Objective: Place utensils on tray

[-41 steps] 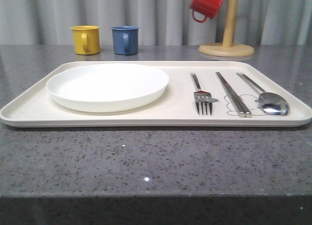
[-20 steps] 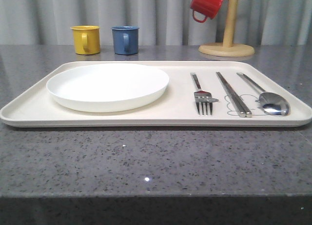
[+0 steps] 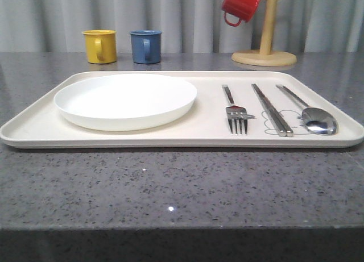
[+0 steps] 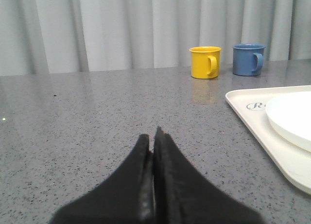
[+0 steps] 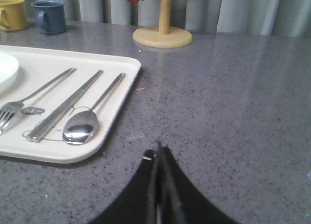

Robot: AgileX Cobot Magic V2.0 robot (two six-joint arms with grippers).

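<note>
The cream tray [image 3: 34, 128] lies across the middle of the grey table. On its right half lie the fork [image 3: 236, 113], the pair of chopsticks [image 3: 272, 109] and the spoon [image 3: 317, 119], side by side and parallel. The right wrist view shows the same fork [image 5: 14, 107], chopsticks [image 5: 65, 107] and spoon [image 5: 82, 126] on the tray [image 5: 112, 63]. My left gripper [image 4: 153, 136] is shut and empty, low over bare table to the left of the tray [image 4: 252, 124]. My right gripper [image 5: 158, 153] is shut and empty over bare table to the right of the tray.
A round white plate [image 3: 125, 100] fills the tray's left half. Behind the tray stand a yellow mug [image 3: 100, 46] and a blue mug [image 3: 145, 46]. At the back right a wooden mug tree [image 3: 264, 52] holds a red mug [image 3: 240, 5].
</note>
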